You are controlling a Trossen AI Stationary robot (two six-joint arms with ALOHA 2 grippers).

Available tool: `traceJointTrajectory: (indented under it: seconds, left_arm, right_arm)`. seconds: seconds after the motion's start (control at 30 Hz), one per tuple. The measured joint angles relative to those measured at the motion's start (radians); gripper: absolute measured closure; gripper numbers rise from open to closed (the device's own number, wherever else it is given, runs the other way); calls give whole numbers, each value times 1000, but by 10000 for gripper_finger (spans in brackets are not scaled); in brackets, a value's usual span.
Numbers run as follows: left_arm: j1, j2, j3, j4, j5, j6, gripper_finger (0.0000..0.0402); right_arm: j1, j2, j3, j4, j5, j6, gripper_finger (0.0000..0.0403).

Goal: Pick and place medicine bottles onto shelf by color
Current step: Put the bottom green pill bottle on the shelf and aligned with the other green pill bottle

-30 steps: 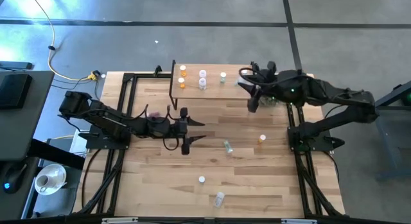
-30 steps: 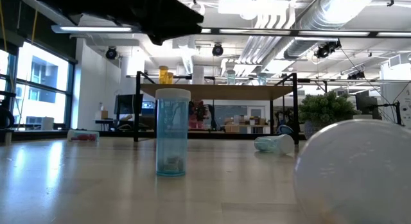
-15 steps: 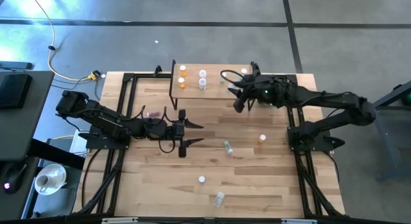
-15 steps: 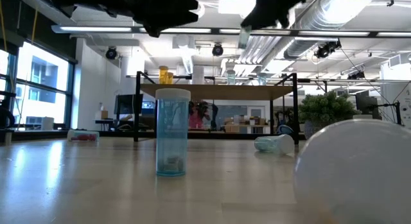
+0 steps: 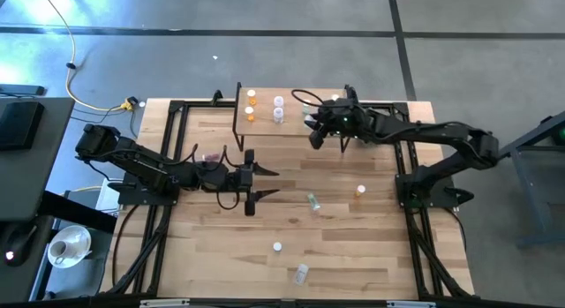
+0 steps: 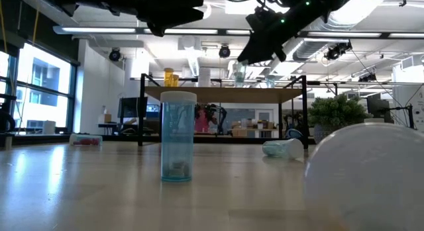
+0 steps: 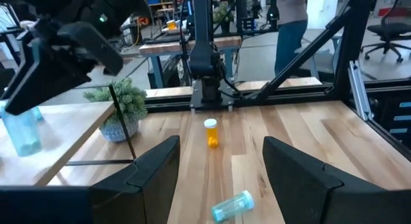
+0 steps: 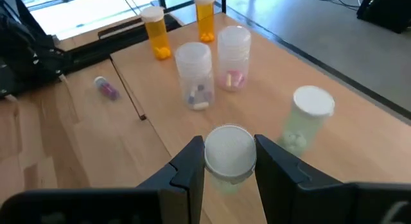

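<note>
Bottles first: in the high view the shelf (image 5: 291,98) sits at the far edge of the desk (image 5: 212,255), already carrying two orange bottles (image 5: 251,106), two pinkish ones (image 5: 279,108) and a greenish one (image 5: 306,104). My right jaws (image 5: 315,136) hang just over the shelf's front edge. My left jaws (image 5: 262,184) wait over the middle of the desk, spread wide and empty. Loose ones are left: a green one on its side (image 5: 312,200), an orange one (image 5: 360,192), a pink one (image 5: 210,155), and two near the front edge.

Low view: a blue bottle (image 6: 177,136) stands up close, and my right jaws show above the shelf with a pale bottle (image 6: 239,73) hanging in them.

Left wrist view: orange bottle upright, green one lying down, plus the spiky green plant (image 7: 119,108) by the right arm's base.

Right wrist view: my jaws are clamped on a white-capped bottle (image 8: 228,153), with the standing greenish one (image 8: 306,118) just beside.

To do this well I'd say come straight down next to that greenish bottle, keep mine upright, and let go only once its base is on the wood, without bumping the neighbours.

Surface is pale butcher-block; the room behind is an open workshop with ducting, windows and a person standing at a bench.
</note>
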Motion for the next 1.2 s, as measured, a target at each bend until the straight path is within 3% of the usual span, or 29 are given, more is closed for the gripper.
traceJointTrajectory:
  seconds: [0.3,0.97,1.2]
  left_arm:
    - [0,0,0,-15,0,0,188]
    - [0,1,0,-15,0,0,188]
    - [0,1,0,-15,0,0,188]
  right_arm:
    - [-7,87,119,-95,1,-36,308]
    - [-14,102,123,-149,36,-63,307]
    - [-13,102,123,-151,78,-62,269]
